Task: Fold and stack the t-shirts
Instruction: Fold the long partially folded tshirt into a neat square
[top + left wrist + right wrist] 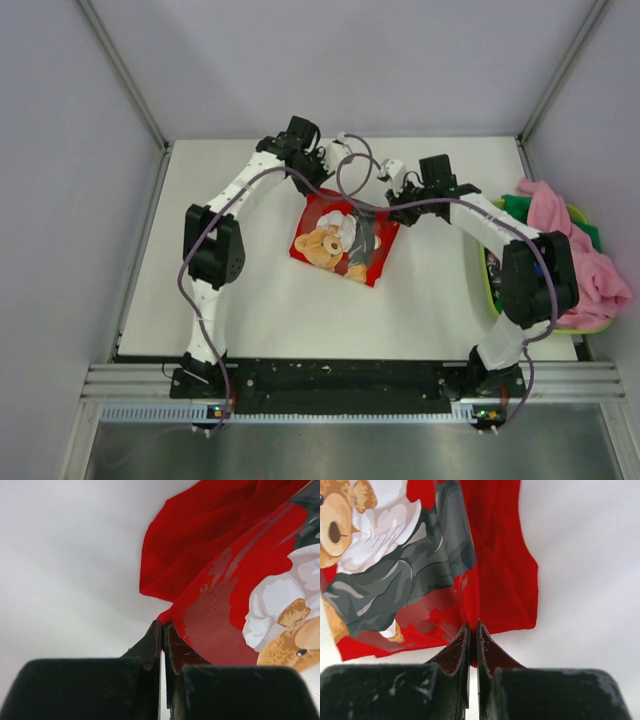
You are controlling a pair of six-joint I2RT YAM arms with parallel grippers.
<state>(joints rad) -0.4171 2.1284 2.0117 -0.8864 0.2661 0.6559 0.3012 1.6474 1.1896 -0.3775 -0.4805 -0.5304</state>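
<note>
The red shirt (345, 238) is held up by its far corners, folded into a small, skewed rectangle over the middle of the bench (270, 300), somewhat nearer the far edge than the near one, with its teddy-bear print facing up. Both arms reach in over its far edge. The left gripper (163, 625) is at the shirt's far left corner, its jaws pressed together with only a hairline gap, and the red cloth runs right into the tips, so it looks pinched there. In that wrist view a fold of plain red cloth rises behind the printed panel. The right gripper (473, 626) is at the far right corner, closed in the same way on the red hem just beside the print's grey part. At the bench's right edge stands the basket (490, 290), with a pink shirt (575, 240) heaped over its rim and a green shirt (520, 208) showing at its far side.
</note>
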